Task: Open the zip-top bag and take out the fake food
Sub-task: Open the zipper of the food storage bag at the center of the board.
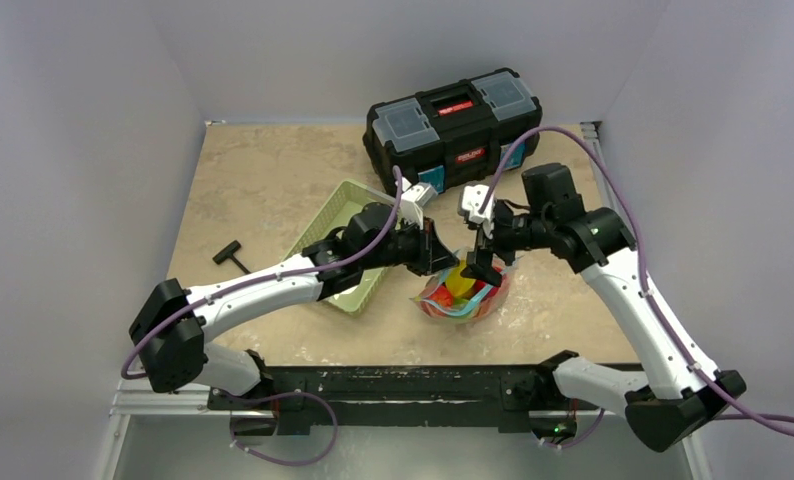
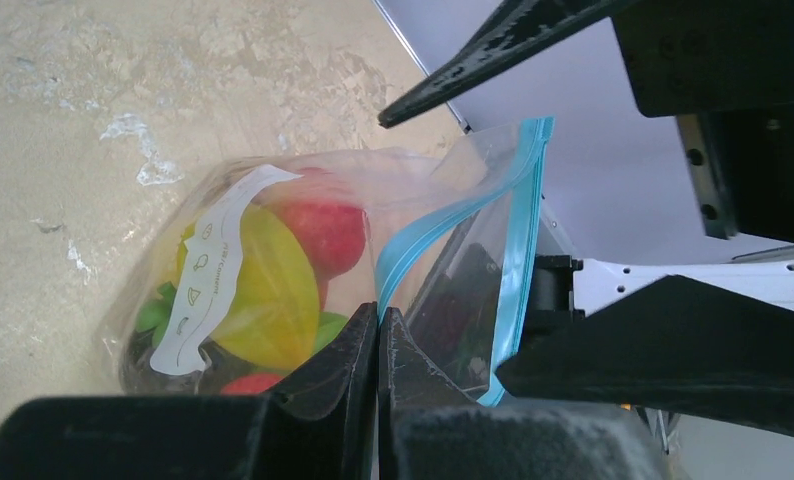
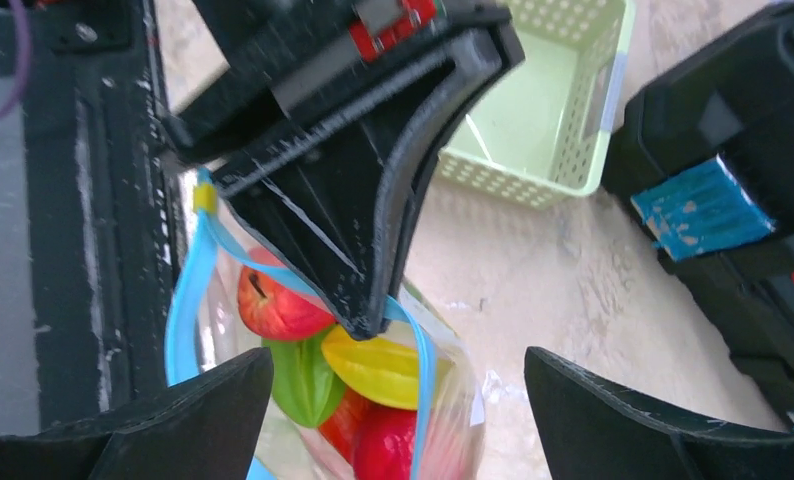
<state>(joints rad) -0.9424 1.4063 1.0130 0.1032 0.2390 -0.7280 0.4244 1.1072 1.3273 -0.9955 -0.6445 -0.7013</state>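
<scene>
The zip-top bag [image 1: 460,297] stands on the table between the two arms, its teal-blue zip strip [image 3: 188,290] parted into a loop. Through the clear plastic shows the fake food: a red apple [image 3: 273,300], a yellow star fruit [image 3: 383,372], a green piece [image 3: 303,385] and more red pieces. My left gripper [image 2: 379,312] is shut on one lip of the zip strip [image 2: 403,255] and holds that edge up. My right gripper [image 3: 398,355] hangs open just above the bag's mouth, nothing between its fingers, close to the left gripper [image 3: 368,315].
A pale green lattice basket [image 1: 318,225] lies under the left arm, left of the bag. A black toolbox [image 1: 453,120] stands at the back. A small black T-shaped tool [image 1: 230,255] lies at the left. The black base rail [image 1: 403,385] runs along the near edge.
</scene>
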